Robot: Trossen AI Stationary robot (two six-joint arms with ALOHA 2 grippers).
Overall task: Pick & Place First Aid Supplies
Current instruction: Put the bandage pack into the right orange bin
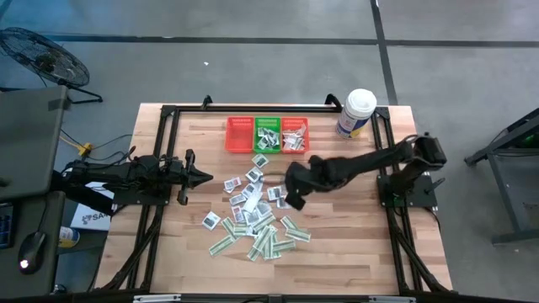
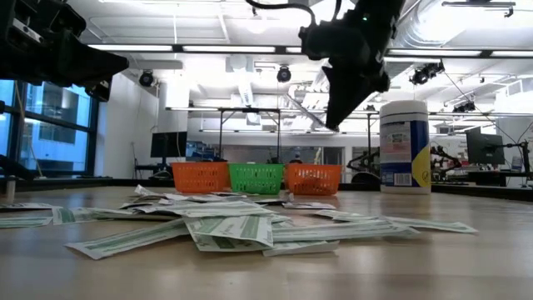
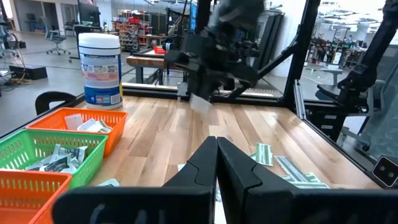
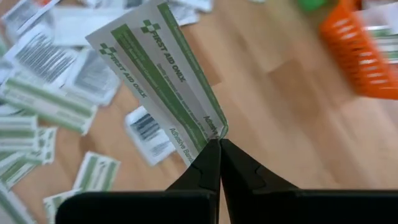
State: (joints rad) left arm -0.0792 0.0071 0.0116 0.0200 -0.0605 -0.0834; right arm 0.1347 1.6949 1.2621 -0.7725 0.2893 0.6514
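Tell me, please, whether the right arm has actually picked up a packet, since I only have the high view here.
Observer: Yes. The right wrist view shows the right jaws shut on one end of a green-and-white strip packet printed "First Aid Only".
Operator: Thanks. Is it off the table?
Observer: In the low view, that arm hangs well above the pile of packets.
Operator: And the left arm?
Observer: Its wrist view shows the left jaws shut with nothing between them.
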